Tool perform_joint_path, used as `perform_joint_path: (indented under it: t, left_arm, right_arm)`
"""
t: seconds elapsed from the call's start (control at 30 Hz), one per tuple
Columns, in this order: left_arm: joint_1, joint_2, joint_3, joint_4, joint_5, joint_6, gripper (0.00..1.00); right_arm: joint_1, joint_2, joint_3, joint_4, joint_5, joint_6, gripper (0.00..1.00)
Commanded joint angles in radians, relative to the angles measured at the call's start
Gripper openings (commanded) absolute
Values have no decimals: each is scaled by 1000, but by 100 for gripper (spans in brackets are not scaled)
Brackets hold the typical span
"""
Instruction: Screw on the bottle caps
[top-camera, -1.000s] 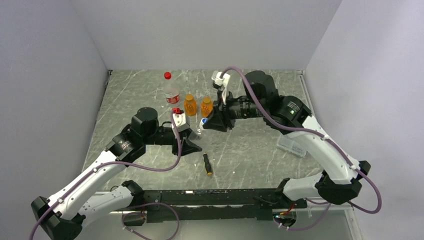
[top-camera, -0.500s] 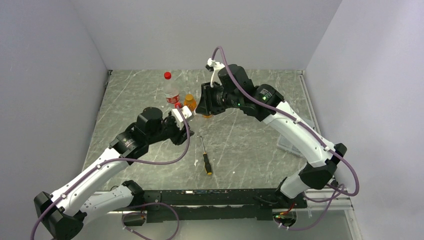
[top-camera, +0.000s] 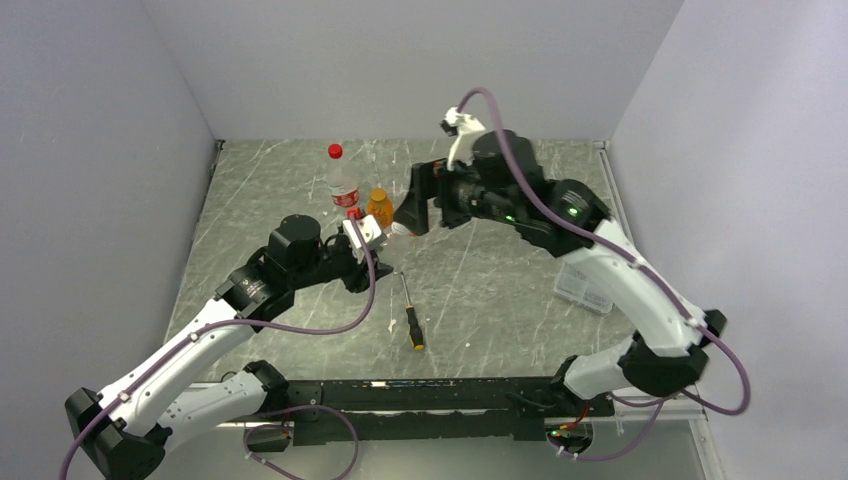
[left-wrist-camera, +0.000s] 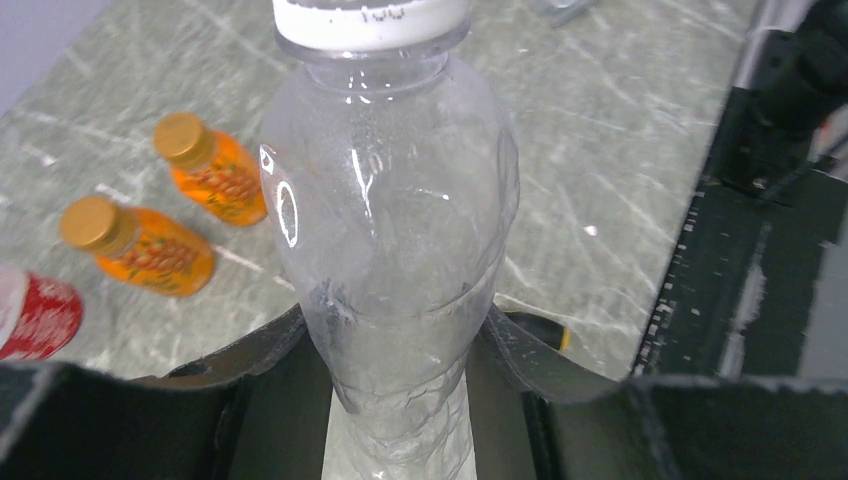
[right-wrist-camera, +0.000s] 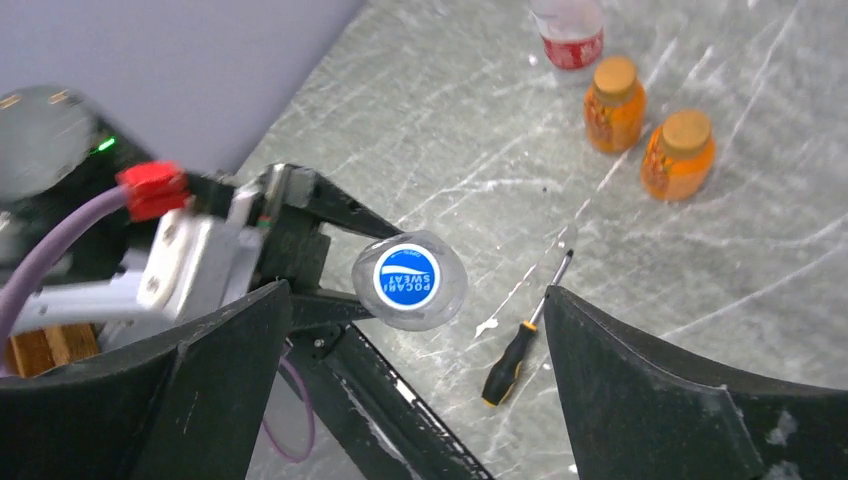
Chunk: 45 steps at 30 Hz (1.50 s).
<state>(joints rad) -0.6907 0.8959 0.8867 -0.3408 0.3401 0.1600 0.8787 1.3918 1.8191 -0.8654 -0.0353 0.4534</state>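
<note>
My left gripper (left-wrist-camera: 395, 400) is shut on the lower body of a small clear bottle (left-wrist-camera: 390, 220) and holds it up off the table. A cap, blue with a white rim (right-wrist-camera: 407, 277), sits on the bottle's neck. My right gripper (right-wrist-camera: 418, 292) stands wide open just above that cap, with nothing between its fingers. In the top view the right gripper (top-camera: 412, 208) hangs over the held bottle (top-camera: 399, 232), close to the left gripper (top-camera: 385, 256). Two capped amber-orange bottles (right-wrist-camera: 614, 105) (right-wrist-camera: 680, 155) stand beyond it. A taller red-labelled bottle (top-camera: 341, 185) wears a red cap.
A black-and-orange screwdriver (top-camera: 410, 315) lies on the marble table in front of the grippers. A clear plastic box (top-camera: 585, 290) lies at the right under the right arm. Grey walls close in the table on three sides.
My right gripper was shut and has opened wide, moving toward the far wall and off the blue cap. The left gripper still holds the clear bottle in about the same place.
</note>
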Motion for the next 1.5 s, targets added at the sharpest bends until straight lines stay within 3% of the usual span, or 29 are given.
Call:
perform_joint_path:
  t: [0.0,0.17,0.3,0.57,1.0,1.2,1.3,1.47]
  left_arm:
    - [1,-27,2,6,244,-8,0]
    - [10,-17,6,14,537,-22,0]
    - [10,27,29,4,690,-33,0]
    - [10,63,47,-7,763,-30,0]
    - [10,51,44,3,752,-34,0]
    - [10,43,46,6,717,-35,0]
    - [10,28,34,44,635,-60,0]
    - [10,-18,6,128,329,-84,0]
  right_arm:
    - [-3,-130,-48,90,-122,-205,99]
    - [-3,-196,-140,59,-325,-398,99]
    - [-3,-200,-158,48,-451,-444,88]
    - [-1,-172,-172,49,-589,-491,74]
    - [-3,-136,-170,9,-609,-510,58]
    - [-3,-139,-182,15,-632,-496,38]
    - [-2,-131,-179,13,-626,-479,20]
    - [-3,-88,-145,-22,-505,-380,9]
